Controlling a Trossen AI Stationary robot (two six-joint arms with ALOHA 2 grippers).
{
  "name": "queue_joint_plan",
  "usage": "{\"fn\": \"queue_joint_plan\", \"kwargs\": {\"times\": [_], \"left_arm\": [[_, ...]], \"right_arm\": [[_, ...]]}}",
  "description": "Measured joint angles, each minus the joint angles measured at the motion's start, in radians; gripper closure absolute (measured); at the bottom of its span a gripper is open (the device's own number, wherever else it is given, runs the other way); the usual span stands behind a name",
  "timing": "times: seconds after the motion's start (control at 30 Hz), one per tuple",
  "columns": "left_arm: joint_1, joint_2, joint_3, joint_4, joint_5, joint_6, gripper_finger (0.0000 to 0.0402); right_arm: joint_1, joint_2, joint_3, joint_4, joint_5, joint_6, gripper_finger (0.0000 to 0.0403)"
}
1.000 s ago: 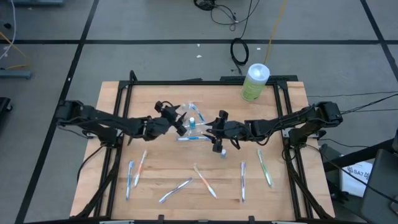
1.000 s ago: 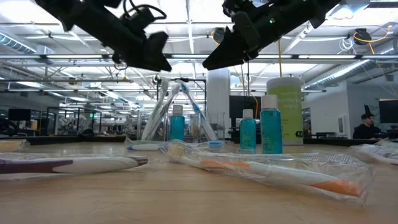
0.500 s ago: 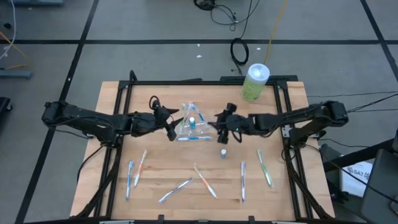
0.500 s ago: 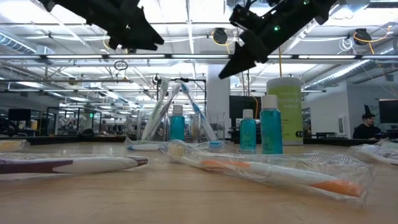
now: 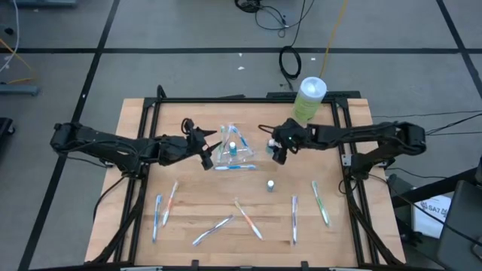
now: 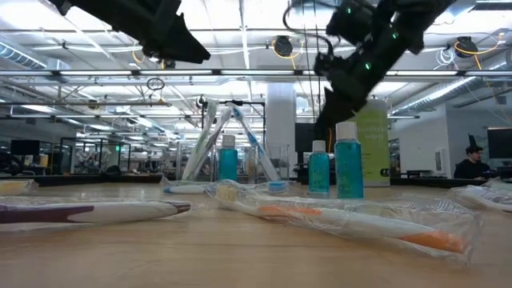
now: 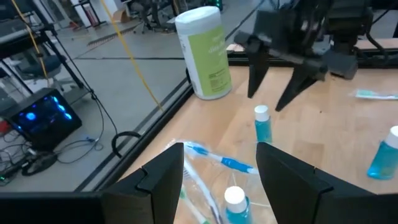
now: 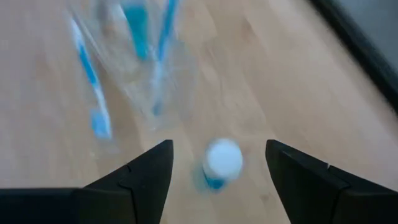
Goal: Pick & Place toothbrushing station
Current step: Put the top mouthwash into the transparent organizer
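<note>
A small clear cup [image 5: 230, 148] stands on the table's middle, holding toothbrushes [image 7: 219, 160] and a teal tube with a white cap [image 7: 234, 200]. My left gripper [image 5: 208, 154] is open and empty, just left of the cup. My right gripper [image 5: 276, 149] is open and empty to the right of the cup. It hangs above a second teal tube [image 7: 262, 124] that stands upright on the wood; the tube shows between its fingers in the right wrist view [image 8: 222, 160]. A third tube [image 5: 269, 184] stands nearer the front. Several wrapped toothbrushes [image 5: 247, 218] lie flat toward the near edge.
A large pale-green canister with a white lid [image 5: 308, 99] stands at the table's far right corner. A black frame [image 5: 226, 98] runs around the table. Wrapped toothbrushes lie at the near left [image 5: 164, 207] and near right [image 5: 320, 202]. A person [image 6: 472, 160] sits far off in the room.
My right gripper has gone toward the table's far edge and a little right, from the cup's right side to over the second tube, and has turned. My left gripper has stayed beside the cup, rising a little and turning. The tubes and cup have stayed put.
</note>
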Motion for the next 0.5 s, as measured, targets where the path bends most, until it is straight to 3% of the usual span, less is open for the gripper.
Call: {"fn": "queue_joint_plan", "kwargs": {"times": [0.17, 0.5], "left_arm": [[0.009, 0.0, 0.0, 0.027, 0.0, 0.065, 0.0192], [0.045, 0.0, 0.0, 0.093, -0.001, 0.042, 0.0192]], "right_arm": [[-0.026, 0.0, -0.099, 0.15, 0.0, 0.014, 0.0151], [-0.029, 0.0, -0.275, 0.485, -0.009, 0.002, 0.0151]]}}
